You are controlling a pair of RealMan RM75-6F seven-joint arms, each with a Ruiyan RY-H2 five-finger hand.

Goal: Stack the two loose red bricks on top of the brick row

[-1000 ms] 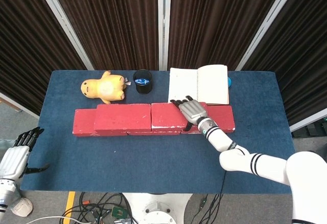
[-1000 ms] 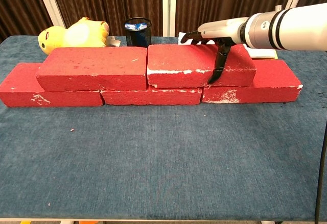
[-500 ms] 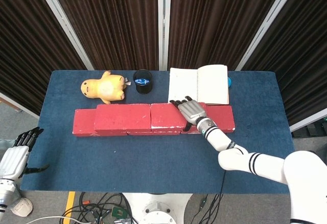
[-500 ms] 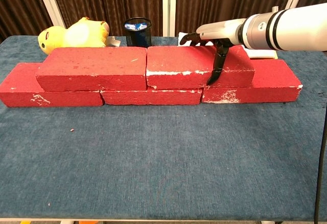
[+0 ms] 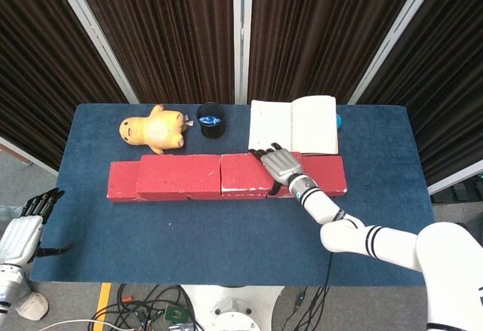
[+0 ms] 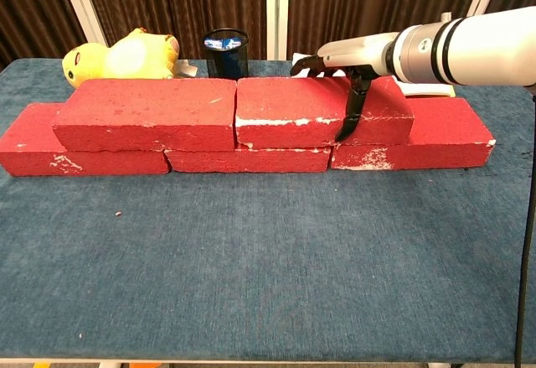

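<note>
Your right hand (image 5: 280, 167) lies over the top brick (image 6: 322, 115), so the brick face under the palm is hidden in the head view; in the chest view the far fingers vanish behind the brick's top edge. Bottom row (image 6: 251, 158) is mostly covered by the upper bricks, only its front faces and ends show. Notebook (image 5: 296, 126) beyond the hand: page marks too small to read. Blue thing (image 5: 339, 121) behind the notebook is mostly hidden, can't tell what it is. Left hand (image 5: 29, 229) sits at the frame's edge, arm cut off. Cup (image 6: 226, 52) contents unclear.
</note>
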